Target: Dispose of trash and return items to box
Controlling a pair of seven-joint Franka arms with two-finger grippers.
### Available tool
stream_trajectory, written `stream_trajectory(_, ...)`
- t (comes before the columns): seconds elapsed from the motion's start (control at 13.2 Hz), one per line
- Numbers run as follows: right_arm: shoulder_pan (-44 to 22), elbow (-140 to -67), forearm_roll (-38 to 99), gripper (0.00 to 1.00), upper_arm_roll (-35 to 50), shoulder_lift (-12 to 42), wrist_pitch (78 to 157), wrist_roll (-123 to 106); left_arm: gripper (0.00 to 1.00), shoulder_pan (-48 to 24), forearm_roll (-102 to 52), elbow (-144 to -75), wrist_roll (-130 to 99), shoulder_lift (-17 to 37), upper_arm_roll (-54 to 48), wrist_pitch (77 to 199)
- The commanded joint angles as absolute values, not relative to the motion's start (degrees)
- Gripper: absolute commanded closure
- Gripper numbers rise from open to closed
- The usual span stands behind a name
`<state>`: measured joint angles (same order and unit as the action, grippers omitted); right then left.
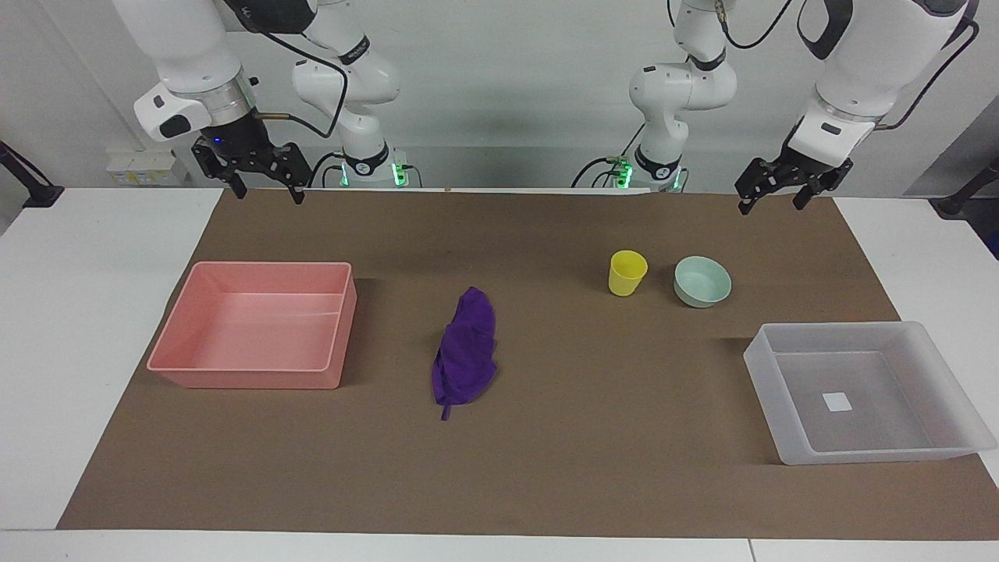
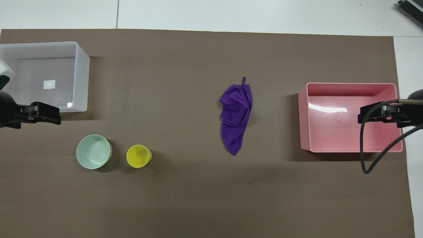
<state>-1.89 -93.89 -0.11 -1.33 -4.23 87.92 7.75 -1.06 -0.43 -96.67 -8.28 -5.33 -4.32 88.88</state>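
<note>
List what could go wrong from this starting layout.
The yellow cup and mint bowl stand close together, so a claw taking one might knock the other. The purple cloth is limp and might drag or snag on the pink tray's wall. The two trays could be confused: cup and bowl belong in the translucent box.

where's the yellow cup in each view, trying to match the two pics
Facing view: the yellow cup stands upright on the brown mat, right of centre in the picture's upper half, with the mint bowl just to its right.
Overhead view: the yellow cup sits left of centre in the lower half, with the mint bowl just to its left.
Shared landmark: the mint bowl, always between the cup and the whitish tray's end of the table.
</note>
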Motion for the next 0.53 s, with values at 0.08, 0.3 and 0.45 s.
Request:
stream_trajectory(0.08, -0.97, -95.10, 0.79, 0.00, -1.23, -5.27, 89.03, 6.15, 0.00, -0.97, 0.18, -96.07, -8.17, -5.19, -4.31, 87.89)
stream_trajectory(0.3, -1.05, -95.27, 0.79, 0.00, -1.23, -5.36, 89.03, 6.15, 0.00, -0.62, -0.09, -95.98, -8.17, -5.27, -4.31, 87.37)
stream_trajectory(0.45, -1.05, -95.19, 0.79, 0.00, -1.23, -5.36, 89.12, 6.24, 0.00, -0.70, -0.17, -96.50, -8.09, -5.18, -4.31, 86.40)
